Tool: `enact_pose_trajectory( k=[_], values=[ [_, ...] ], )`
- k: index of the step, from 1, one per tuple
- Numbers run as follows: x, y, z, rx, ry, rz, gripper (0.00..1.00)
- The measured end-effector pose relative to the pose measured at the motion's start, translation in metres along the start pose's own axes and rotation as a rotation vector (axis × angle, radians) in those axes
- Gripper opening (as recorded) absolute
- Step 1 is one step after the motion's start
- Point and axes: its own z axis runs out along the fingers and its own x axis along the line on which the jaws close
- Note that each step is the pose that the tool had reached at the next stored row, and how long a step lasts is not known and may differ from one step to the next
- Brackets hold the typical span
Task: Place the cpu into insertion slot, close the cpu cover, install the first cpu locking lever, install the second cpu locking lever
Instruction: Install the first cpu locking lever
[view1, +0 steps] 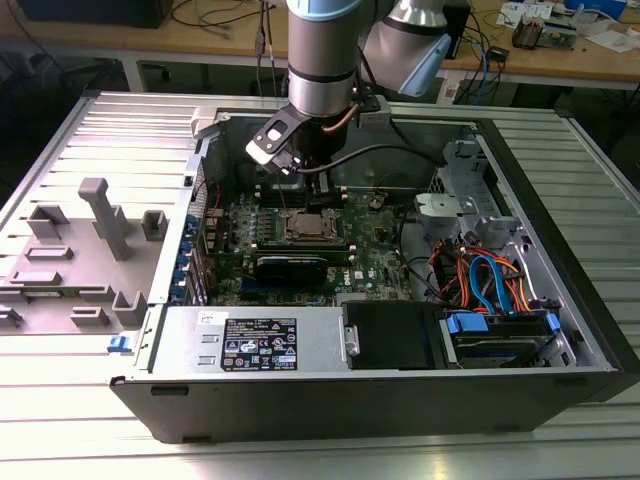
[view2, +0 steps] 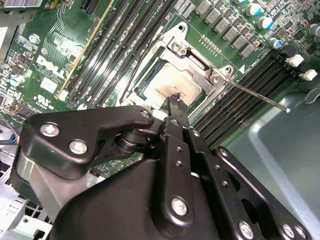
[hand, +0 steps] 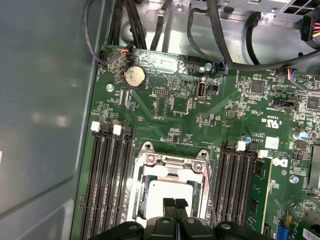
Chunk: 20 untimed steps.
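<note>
Green circuit board (hand: 165, 115) spreads under me, marked with white lettering and logos. My end effector (hand: 175, 204) is closed, its two black fingertips (hand: 169, 204) pressed side by side with nothing between them. In both wrist views they come down on the dull silver top of the cpu (view2: 172, 85), near one edge of the chip.

The cpu lies in the insertion slot (hand: 145, 200), whose dark floor shows as a narrow strip along the chip's edge. The cpu cover (hand: 172, 161), a silvery frame with screw heads at its corners, surrounds the chip. I cannot tell whether it is pressed fully flat.

In the second wrist view, a thin metal locking lever (view2: 260, 97) sticks out from one corner of the frame, free over the black memory slots (view2: 240, 90).

In the exterior view, my arm (view1: 320, 60) reaches down into the open computer case (view1: 350, 400), which lies on a ribbed metal surface (view1: 60, 440). A black-and-white printed label (view1: 258, 345) sits on the grey power supply (view1: 250, 340). Blue and orange cables (view1: 490, 275) bunch toward the exterior view's right. A grey plastic fixture (view1: 95, 240) rests on the surface at the exterior view's left.
</note>
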Motion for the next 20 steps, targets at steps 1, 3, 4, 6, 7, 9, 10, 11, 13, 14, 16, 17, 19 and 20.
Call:
enact_pose_trajectory(
  k=[1, 3, 4, 6, 7, 9, 10, 11, 13, 14, 16, 17, 19, 20],
  values=[
    [0.0000, 0.0000, -0.0028, -0.0001, 0.0001, 0.000, 0.11],
    [-0.0001, 0.0001, -0.0089, -0.0001, 0.0000, -0.001, 0.11],
    [-0.0002, 0.0001, -0.0109, -0.0001, 0.0001, -0.001, 0.11],
    [-0.0002, 0.0002, -0.0157, -0.0001, 0.0001, -0.001, 0.11],
    [-0.0003, 0.0002, -0.0186, -0.0001, 0.0001, -0.002, 0.11],
    [-0.0003, 0.0003, -0.0210, -0.0003, 0.0004, -0.004, 0.11],
    [-0.0003, 0.0003, -0.0210, -0.0004, 0.0005, -0.009, 0.11],
    [-0.0003, 0.0003, -0.0211, -0.0003, 0.0003, -0.014, 0.11],
    [-0.0003, 0.0003, -0.0211, -0.0007, 0.0006, -0.037, 0.11],
    [-0.0003, 0.0003, -0.0211, -0.0008, 0.0006, -0.046, 0.11],
    [-0.0003, 0.0002, -0.0211, -0.0014, 0.0012, -0.084, 0.11],
    [-0.0003, 0.0002, -0.0211, -0.0018, 0.0015, -0.111, 0.11],
    [-0.0003, 0.0002, -0.0211, -0.0027, 0.0021, -0.160, 0.11],
    [-0.0003, 0.0002, -0.0211, -0.0028, 0.0023, -0.171, 0.11]
  ],
)
